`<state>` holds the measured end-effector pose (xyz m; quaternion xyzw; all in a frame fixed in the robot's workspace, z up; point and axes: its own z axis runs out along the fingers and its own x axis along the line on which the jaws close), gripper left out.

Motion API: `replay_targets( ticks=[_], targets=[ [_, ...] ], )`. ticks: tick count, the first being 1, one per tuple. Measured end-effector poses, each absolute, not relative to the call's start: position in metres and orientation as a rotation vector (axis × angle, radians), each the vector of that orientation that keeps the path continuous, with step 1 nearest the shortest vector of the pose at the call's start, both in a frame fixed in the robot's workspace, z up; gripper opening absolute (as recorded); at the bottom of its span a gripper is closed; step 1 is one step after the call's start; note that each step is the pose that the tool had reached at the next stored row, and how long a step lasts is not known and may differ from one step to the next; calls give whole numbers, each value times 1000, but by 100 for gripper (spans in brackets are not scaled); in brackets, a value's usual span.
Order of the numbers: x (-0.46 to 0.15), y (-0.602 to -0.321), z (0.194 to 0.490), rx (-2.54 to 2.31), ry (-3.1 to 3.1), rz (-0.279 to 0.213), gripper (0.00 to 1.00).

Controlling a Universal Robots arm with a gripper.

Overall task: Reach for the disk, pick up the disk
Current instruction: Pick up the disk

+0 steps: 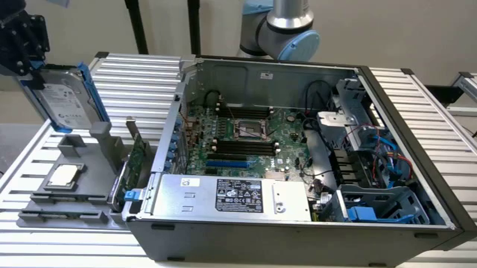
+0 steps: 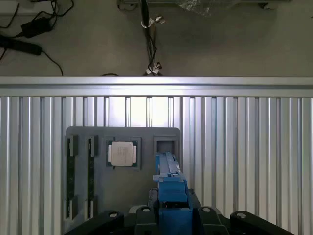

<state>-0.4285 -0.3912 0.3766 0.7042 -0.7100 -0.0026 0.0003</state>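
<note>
Silver-grey disk (image 1: pixel 67 103) with blue rails gripped edge-on in the black jaws, partly closed around its upper end, held tilted just above the grey holder tray (image 1: pixel 37 215) on the ribbed aluminium worktop (image 1: pixel 127 78), square CPU chip (image 1: pixel 62 175) seated in the tray, open computer case (image 1: pixel 246 234) just beside the tray

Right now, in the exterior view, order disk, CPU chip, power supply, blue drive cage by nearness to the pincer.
1. disk: held in the pincer.
2. CPU chip: grey tray below it.
3. power supply: case front.
4. blue drive cage: exterior view's right.
</note>
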Motion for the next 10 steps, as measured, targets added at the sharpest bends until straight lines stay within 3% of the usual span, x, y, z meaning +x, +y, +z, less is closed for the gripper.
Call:
replay_targets(
  ticks=[10],
  targets=[
    [-412,-397,422,2226,-2222,-15,33]
  ],
)
